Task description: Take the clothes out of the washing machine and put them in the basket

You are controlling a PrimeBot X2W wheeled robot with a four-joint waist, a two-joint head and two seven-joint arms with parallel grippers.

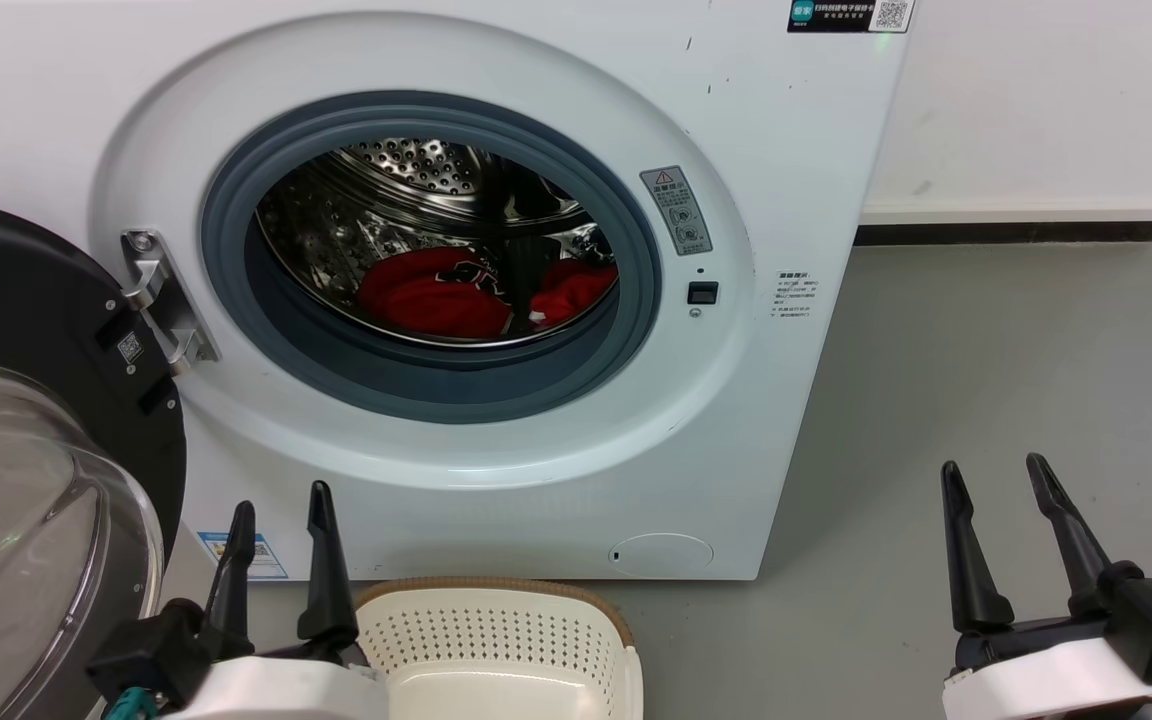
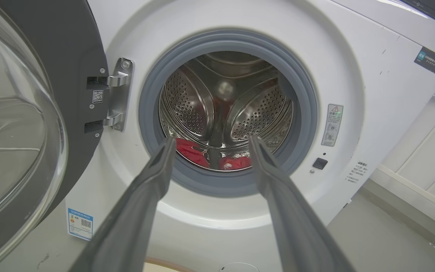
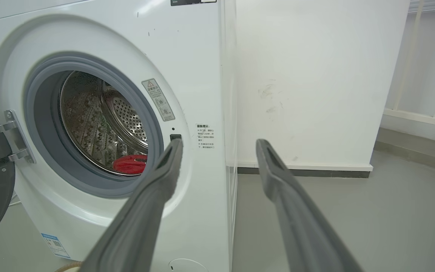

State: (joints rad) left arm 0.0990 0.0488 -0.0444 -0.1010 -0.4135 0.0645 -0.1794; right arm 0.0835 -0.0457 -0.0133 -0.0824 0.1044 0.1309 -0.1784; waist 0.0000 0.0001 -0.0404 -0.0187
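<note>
Left gripper [image 1: 281,497] fingers apart, empty, near, just left of basket [image 1: 496,584]. Right gripper [image 1: 993,462] likewise apart, right of washing machine [image 1: 536,470]. Clothes [image 1: 456,292] heaped low in drum [image 1: 406,165]. Likely soft, light, floppy; pinch raised fold atop heap.

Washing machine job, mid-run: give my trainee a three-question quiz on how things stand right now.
1. True or false: the washing machine has its door open.
2. Where do the clothes lie? A: in the drum. B: in the basket. C: on the floor.
3. Fill in: the left end effector and the right end effector are both ____ (open or shut).
Key: 1 true; 2 A; 3 open.
</note>
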